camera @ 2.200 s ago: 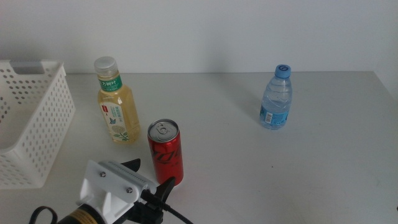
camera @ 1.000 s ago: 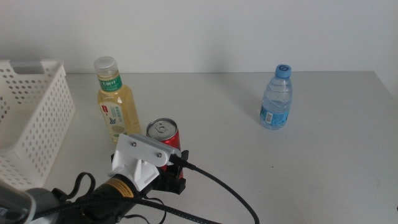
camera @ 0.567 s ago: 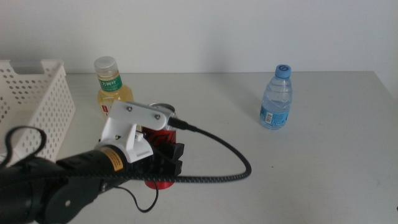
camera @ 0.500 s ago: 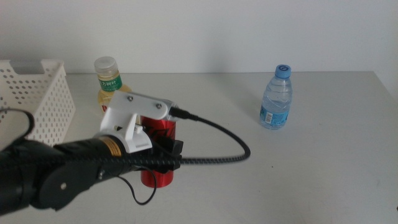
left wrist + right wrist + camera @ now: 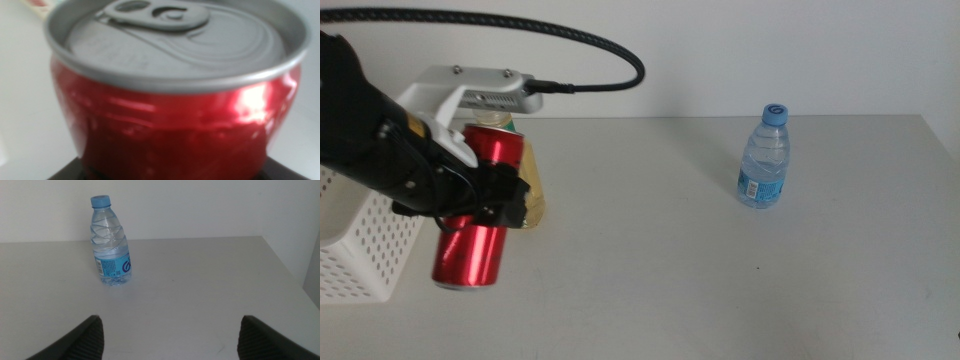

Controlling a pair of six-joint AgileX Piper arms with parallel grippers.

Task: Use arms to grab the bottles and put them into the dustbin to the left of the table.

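Note:
My left gripper [image 5: 485, 195] is shut on the slim red can [image 5: 475, 235] and holds it tilted in the air, beside the right wall of the white perforated dustbin [image 5: 360, 258]. In the left wrist view the can [image 5: 175, 105] fills the picture, silver top up. The pale-yellow tea bottle [image 5: 534, 182] stands on the table behind the can, mostly hidden by it and the arm. The clear blue-capped water bottle [image 5: 764, 158] stands upright at the far right. My right gripper [image 5: 170, 340] is open low over the table, well short of the water bottle [image 5: 111, 242].
The light-grey table [image 5: 700, 260] stretches bare between the can and the water bottle. A thick black cable [image 5: 570, 38] arcs over the left arm's white housing [image 5: 470, 88]. A white wall runs behind the table.
The left arm has closed on the red can, lifted it off the table and carried it left and up toward the dustbin. The tea bottle and water bottle have not moved.

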